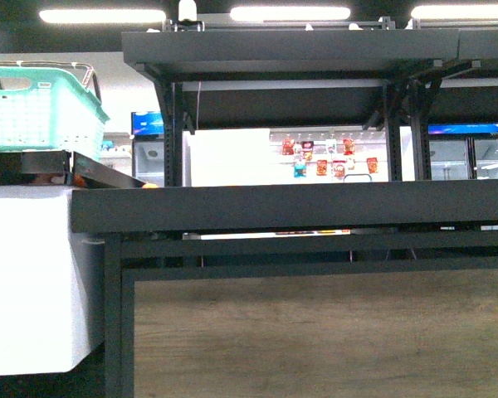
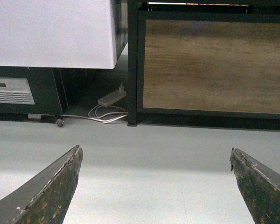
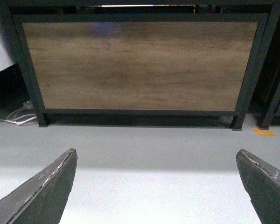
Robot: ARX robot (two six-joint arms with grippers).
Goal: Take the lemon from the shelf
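The black metal shelf [image 1: 290, 207] fills the front view, its middle deck seen edge-on at eye level, so nothing lying on it shows. The lemon is out of view in every frame. No arm appears in the front view. My left gripper [image 2: 155, 156] is open, its two dark fingers spread wide over pale grey floor, facing the shelf's lower wood panel [image 2: 214, 65]. My right gripper [image 3: 156, 156] is open as well, nothing between its fingers, squarely facing the same wood panel [image 3: 140, 65].
A teal plastic basket [image 1: 37, 112] sits on a rack at the upper left, above a white cabinet [image 1: 33, 274]. A small orange fruit [image 1: 149, 185] peeks beside the deck's left end. A power strip with cables [image 2: 111, 100] lies on the floor by the shelf's leg [image 2: 132, 65].
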